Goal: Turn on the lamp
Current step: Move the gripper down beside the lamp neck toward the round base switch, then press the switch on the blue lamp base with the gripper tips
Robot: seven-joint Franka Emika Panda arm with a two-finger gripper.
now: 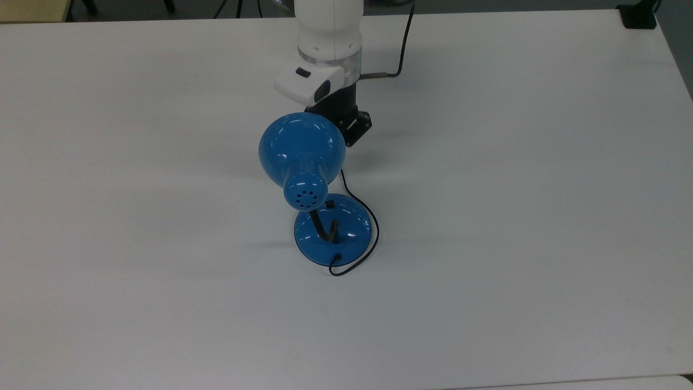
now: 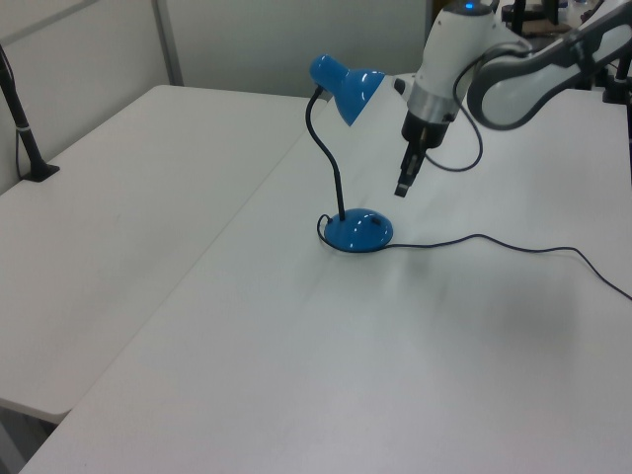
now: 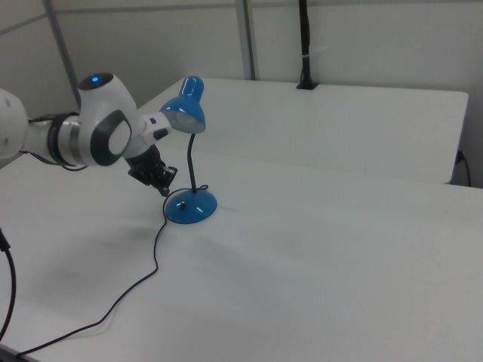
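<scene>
1. Jaws: shut, holding nothing. In the left view the gripper [image 2: 404,188] shows as one narrow dark tip, with nothing seen in it.
2. Gripper position: in the air above the table [image 1: 487,216]. It is higher than the lamp's base [image 1: 346,230] and lower than the shade [image 1: 301,145]. In the left view it sits up and to the left view's right of the base, clear of it. The tip is tilted, slanting down towards the base.
3. In the right view the gripper is just off the base on the right view's left, near but not touching.
4. In the top view the arm [image 1: 328,32] comes in from the far edge, beyond the base. Its black wrist part is partly hidden behind the shade.
5. Lamp [image 2: 341,148]: upright, base flat on the table. The gooseneck [image 2: 329,158] rises from the base and curves over, so the shade hangs beyond the base on the arm's side.
6. Switch [image 1: 328,205]: small black square on the dome of the base, on the side facing the arm, untouched.
7. Cord [image 2: 494,240]: leaves the base on the side away from the arm and loops round it. It then trails across the table towards the left view's right.
8. No glow visible from the shade.
</scene>
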